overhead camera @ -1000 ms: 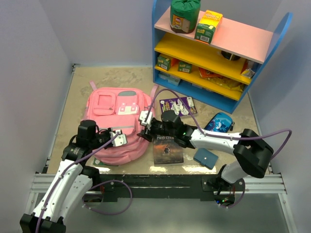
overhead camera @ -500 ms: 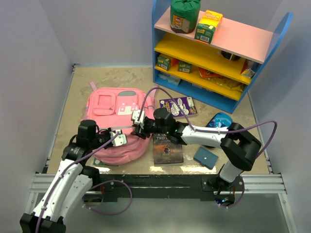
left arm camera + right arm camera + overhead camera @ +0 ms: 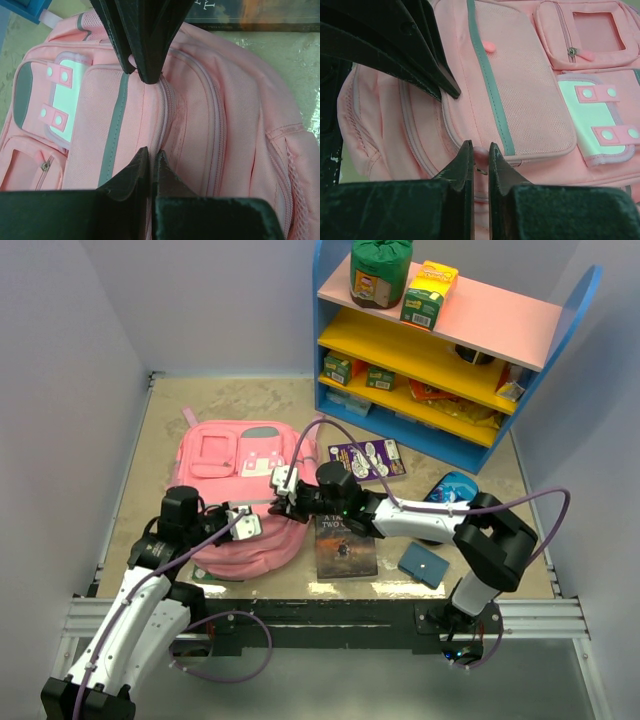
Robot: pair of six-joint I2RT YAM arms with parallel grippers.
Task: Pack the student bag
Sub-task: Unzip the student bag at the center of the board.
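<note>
Zipper grab on the student bag (image 3: 235, 475): it lies flat on the desk (image 3: 200, 410) under both hands, front pockets up.

Your right hand (image 3: 480, 146) is clamped on the small pink zipper pull (image 3: 481, 152), held only at the very fingertips. A small metal ring shows between the fingers just behind the tab.

Your left hand (image 3: 150, 156) is clenched too, tips pressed into the bag fabric right at the zipper seam. Cannot tell if a fold is actually pinched between them. The right hand's fingers sit just across the seam from it, near but not touching.

Risks, as I read it:
- Shallow tip pinch on a thin tab, so it may slip out as soon as you pull along the track.
- Bag is soft. If the left hand is only pressing and not gripping, the whole bag likely drags or bunches with the pull and the zipper won't run.
- Hands are close, so pulling toward the left hand could knock the fingers together.
- Curved track may jam if you pull off-line.
- Book (image 3: 345, 545) lies just behind the right hand, under the forearm, and a low sweep could shove it.
</note>
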